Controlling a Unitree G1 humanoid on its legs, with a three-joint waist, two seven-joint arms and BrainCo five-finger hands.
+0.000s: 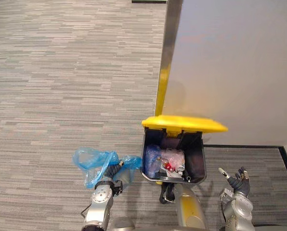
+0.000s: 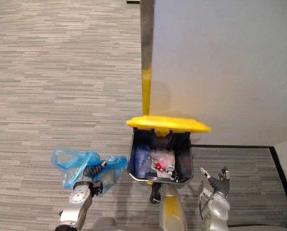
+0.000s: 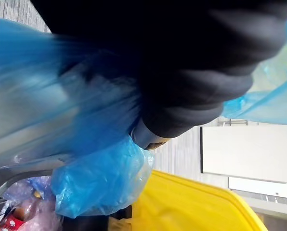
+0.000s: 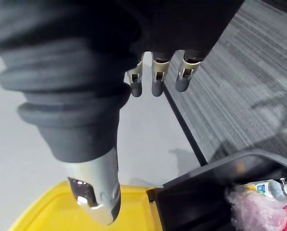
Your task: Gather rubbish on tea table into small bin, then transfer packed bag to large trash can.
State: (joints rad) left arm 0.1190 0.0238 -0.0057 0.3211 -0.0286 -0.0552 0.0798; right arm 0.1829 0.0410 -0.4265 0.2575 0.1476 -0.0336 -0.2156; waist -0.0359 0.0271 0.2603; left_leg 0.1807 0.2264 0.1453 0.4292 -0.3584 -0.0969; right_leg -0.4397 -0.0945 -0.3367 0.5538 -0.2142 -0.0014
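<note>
Left hand (image 1: 112, 173) clenched on blue bag (image 1: 88, 161), just beside rim of black bin (image 1: 144, 156), wide carpet (image 1: 61, 72) leftward, right hand (image 1: 239, 183) spread empty

blue bag (image 1: 90, 161): noted as thin translucent plastic film, glossy, crinkled | large trash can (image 1: 198, 161): smooth dark plastic, faint sheen | lid (image 1: 184, 123): glossy yellow plastic | floor (image 1: 61, 72): matt grey carpet, finely striped | wall (image 1: 240, 62): smooth, matt | right hand (image 1: 239, 184): polished silver fingers (image 4: 157, 72), matt ribbed dark cover
</note>
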